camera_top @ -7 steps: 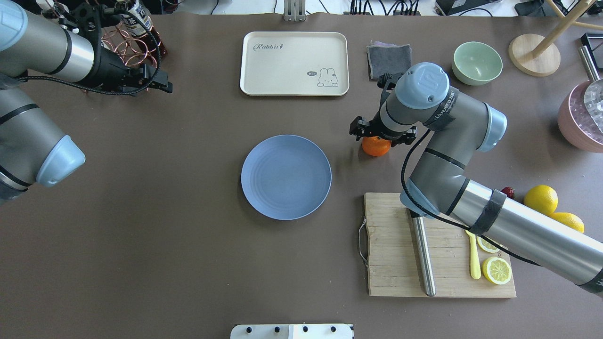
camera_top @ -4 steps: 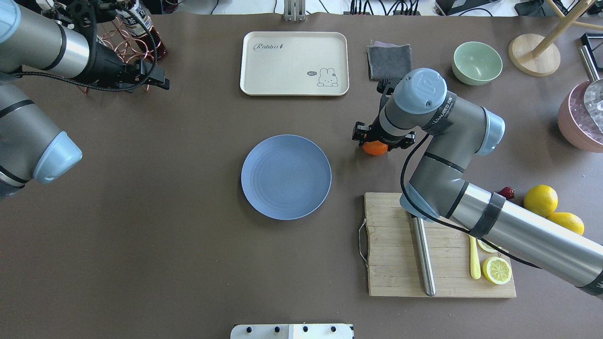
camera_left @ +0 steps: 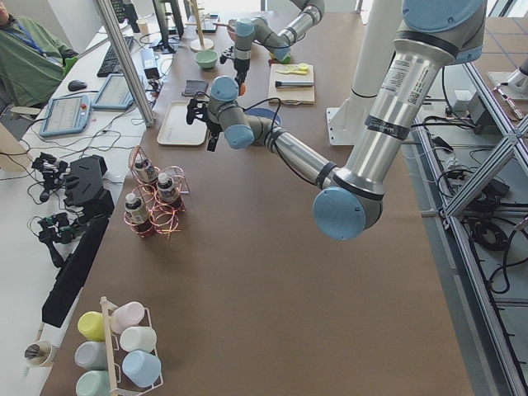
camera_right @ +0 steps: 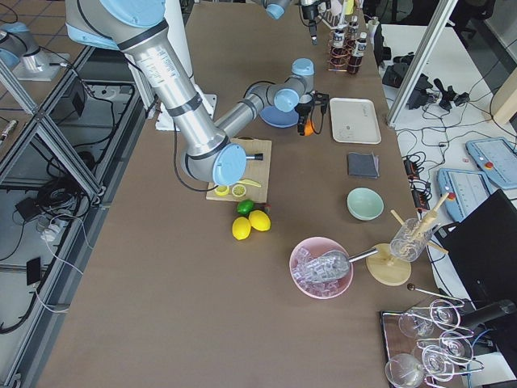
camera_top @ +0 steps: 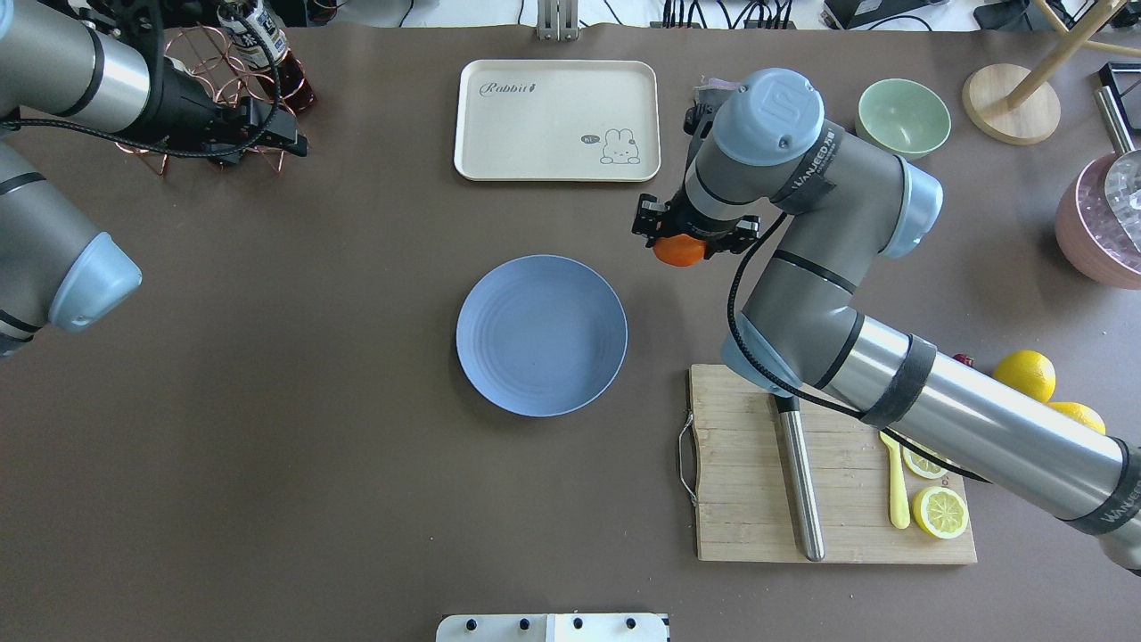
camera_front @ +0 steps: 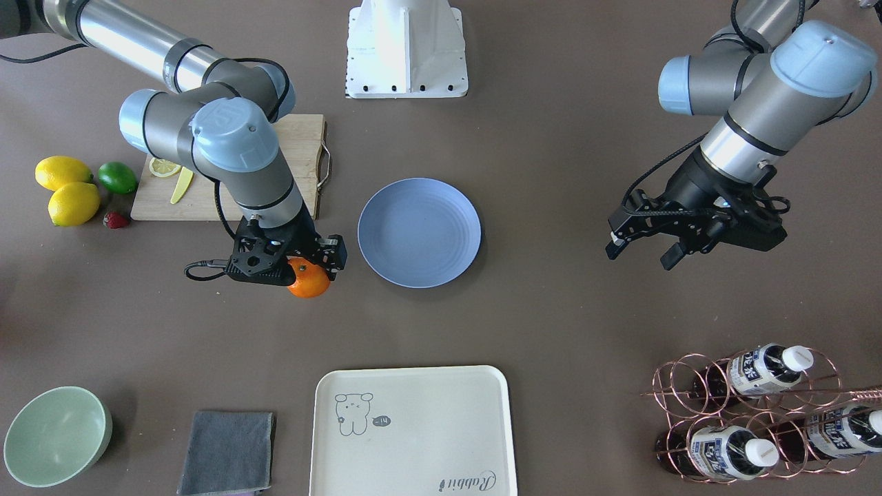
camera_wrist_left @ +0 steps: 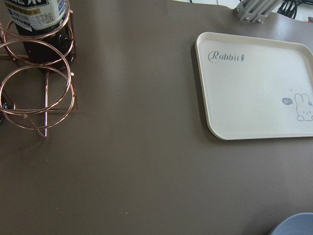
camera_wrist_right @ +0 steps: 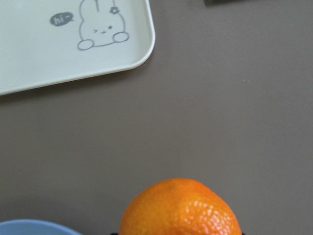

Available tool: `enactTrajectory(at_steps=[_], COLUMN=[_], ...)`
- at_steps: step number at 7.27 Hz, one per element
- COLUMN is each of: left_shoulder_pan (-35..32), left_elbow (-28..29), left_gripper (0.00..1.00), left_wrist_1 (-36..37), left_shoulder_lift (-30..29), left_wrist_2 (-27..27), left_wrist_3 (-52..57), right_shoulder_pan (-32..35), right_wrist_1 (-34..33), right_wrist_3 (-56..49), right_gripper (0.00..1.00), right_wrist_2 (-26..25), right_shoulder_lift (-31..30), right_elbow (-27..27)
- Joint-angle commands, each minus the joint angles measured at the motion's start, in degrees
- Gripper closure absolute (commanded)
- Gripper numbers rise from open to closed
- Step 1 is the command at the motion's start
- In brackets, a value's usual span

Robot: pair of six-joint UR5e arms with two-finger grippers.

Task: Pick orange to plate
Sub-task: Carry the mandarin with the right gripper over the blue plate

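Bright-orange fruit, the orange [camera_top: 679,251], is pinched in the right gripper [camera_top: 682,239], jaws closed on it, looks just off the table [camera_top: 357,499]. The plate [camera_top: 541,334] lies to that gripper's left, slightly nearer the robot. Way off, the left gripper [camera_front: 641,244] hangs fully open, empty.

orange [camera_top: 679,251] right of plate [camera_top: 541,335], tray [camera_top: 557,120] behind

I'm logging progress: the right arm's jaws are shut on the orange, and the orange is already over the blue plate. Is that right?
Not quite. The right gripper does have its jaws shut on the orange, but the orange hangs beside the plate, not over it. The overhead view shows a clear gap between them.
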Motion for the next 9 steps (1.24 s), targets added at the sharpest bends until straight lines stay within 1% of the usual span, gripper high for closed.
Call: enactTrajectory(at_steps=[1, 2, 3, 4, 5, 6, 7, 8, 9], left_shoulder_pan=[-7.2, -9.9, -12.3, -14.8, -16.2, -16.5, -16.9, -17.4, -17.4], left_elbow=[3.8, 6.3, 8.2, 9.0, 9.7, 10.3, 11.0, 11.1, 11.1], left_gripper=[0.02, 0.02, 0.02, 0.02, 0.02, 0.02, 0.02, 0.02, 0.02], left_wrist_1=[0.1, -0.1, -0.1, 0.0, -0.1, -0.1, -0.1, -0.1, -0.1], left_shoulder_lift=[0.1, 0.1, 0.1, 0.1, 0.1, 0.1, 0.1, 1.2, 1.3], left_wrist_2=[-6.9, -7.7, -9.6, -11.3, -12.6, -12.6, -12.6, -12.6, -12.7], left_wrist_3=[7.0, 9.9, 13.4, 13.9, 14.0, 14.0, 15.6, 16.6, 16.7], right_shoulder_pan=[-7.5, -11.4, -13.5, -14.7, -15.6, -15.8, -15.8, -15.7, -15.0], right_wrist_1=[-4.1, -3.9, -3.8, -3.5, -0.3, 1.0, 1.1, 2.4, 2.7], right_wrist_3=[4.7, 5.6, 6.2, 5.7, 5.6, 5.5, 4.5, 3.2, 3.1], right_gripper=[1.0, 1.0, 1.0, 1.0, 1.0, 1.0, 1.0, 1.0, 0.74], right_wrist_2=[-6.1, -8.8, -10.0, -10.7, -11.9, -12.1, -13.4, -14.3, -14.2], right_shoulder_lift=[4.2, 5.4, 6.4, 6.8, 7.9, 9.9, 11.4, 11.4, 11.4], right_elbow=[1.5, 0.9, 0.5, -0.4, -3.4, -6.1, -8.7, -10.1, -10.9])
